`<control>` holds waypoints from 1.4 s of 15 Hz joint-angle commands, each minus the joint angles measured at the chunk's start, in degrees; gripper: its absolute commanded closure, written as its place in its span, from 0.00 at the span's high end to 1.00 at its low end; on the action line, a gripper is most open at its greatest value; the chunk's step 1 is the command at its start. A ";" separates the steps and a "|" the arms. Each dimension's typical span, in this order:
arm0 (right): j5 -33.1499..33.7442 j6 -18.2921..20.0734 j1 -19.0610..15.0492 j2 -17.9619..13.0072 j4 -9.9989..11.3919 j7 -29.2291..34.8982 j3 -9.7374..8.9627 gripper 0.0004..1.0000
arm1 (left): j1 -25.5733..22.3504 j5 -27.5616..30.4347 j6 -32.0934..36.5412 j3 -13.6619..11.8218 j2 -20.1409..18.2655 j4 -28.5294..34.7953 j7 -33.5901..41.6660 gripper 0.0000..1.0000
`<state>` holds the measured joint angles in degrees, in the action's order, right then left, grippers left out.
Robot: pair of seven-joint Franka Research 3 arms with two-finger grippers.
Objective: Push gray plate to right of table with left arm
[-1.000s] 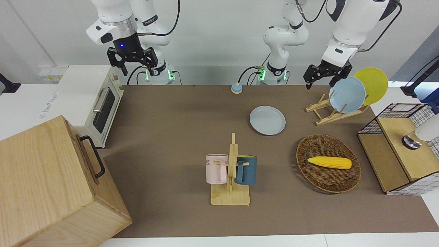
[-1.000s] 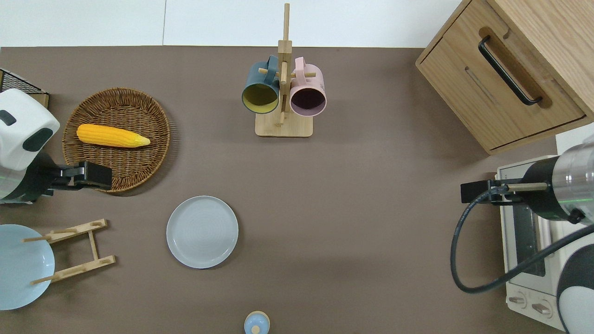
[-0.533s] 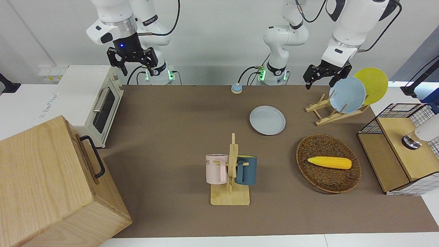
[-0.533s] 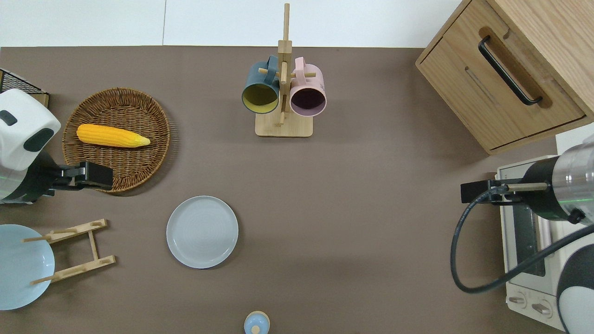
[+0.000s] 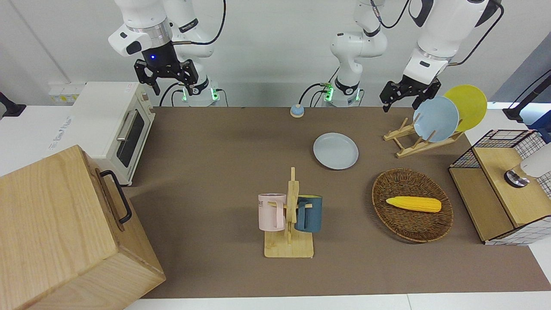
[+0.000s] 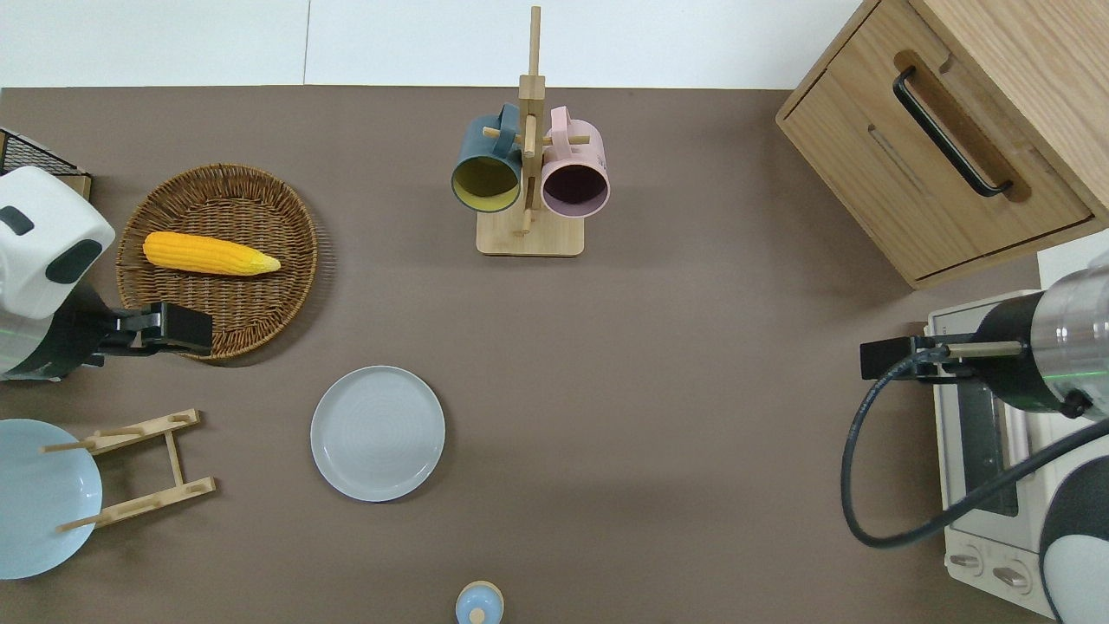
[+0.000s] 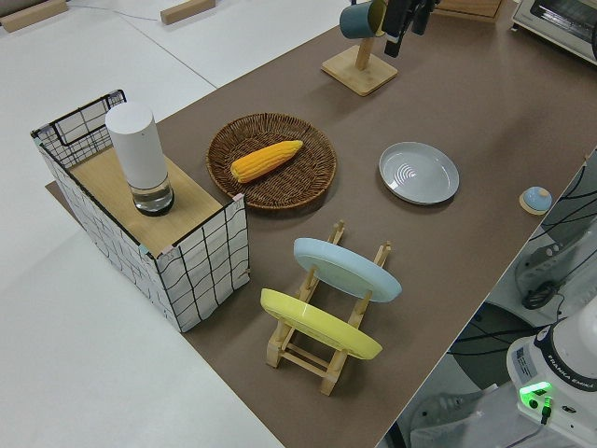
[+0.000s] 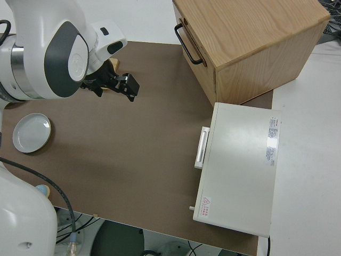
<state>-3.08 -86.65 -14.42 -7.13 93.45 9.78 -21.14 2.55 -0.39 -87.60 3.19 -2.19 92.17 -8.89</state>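
Observation:
The gray plate [image 5: 335,150] [image 6: 378,433] [image 7: 419,173] [image 8: 32,133] lies flat on the brown table [image 5: 215,146], toward the left arm's end and fairly near the robots. My left gripper [image 5: 401,101] [image 6: 189,328] hangs in the air with its fingers apart and empty. It is over the wicker basket's rim nearest the robots, well clear of the plate. The right gripper [image 5: 165,82] [image 8: 127,85] is parked, open and empty.
A wicker basket [image 6: 286,286] holds a corn cob [image 6: 208,253]. A wooden dish rack [image 5: 413,142] carries a light blue plate [image 5: 435,118] and a yellow plate [image 5: 471,101]. Also here: a mug rack [image 6: 528,234], wooden cabinet [image 6: 970,130], toaster oven [image 5: 107,125], wire-sided box [image 5: 503,185], small blue knob [image 6: 478,604].
The left gripper has stayed where it was. The plate and the right arm have not moved.

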 commanded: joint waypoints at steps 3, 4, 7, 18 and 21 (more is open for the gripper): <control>-1.23 -0.01 -1.40 -1.57 1.56 0.59 -0.83 1.00 | 0.44 0.83 0.76 -0.47 -0.27 0.38 0.63 0.99; -1.23 -0.01 -1.40 -1.57 1.56 0.59 -0.83 1.00 | 0.44 0.83 0.76 -0.47 -0.27 0.55 0.63 0.99; -1.23 -0.01 -1.40 -1.57 1.56 0.59 -0.83 1.00 | 0.44 0.83 0.76 -0.55 -0.27 2.92 0.71 0.99; -1.23 0.07 -1.40 -1.57 1.56 0.59 -0.83 1.00 | 0.44 4.44 -10.91 -1.34 -1.59 20.22 0.80 0.98; -1.23 -0.01 -1.40 -1.57 1.56 0.59 -0.83 1.00 | 0.35 4.44 -14.08 -1.61 -1.68 24.10 1.33 0.98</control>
<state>-3.08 -86.65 -14.42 -7.13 93.45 9.78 -21.14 2.56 3.25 -97.64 2.41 -1.81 110.70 -8.84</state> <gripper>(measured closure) 0.004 0.013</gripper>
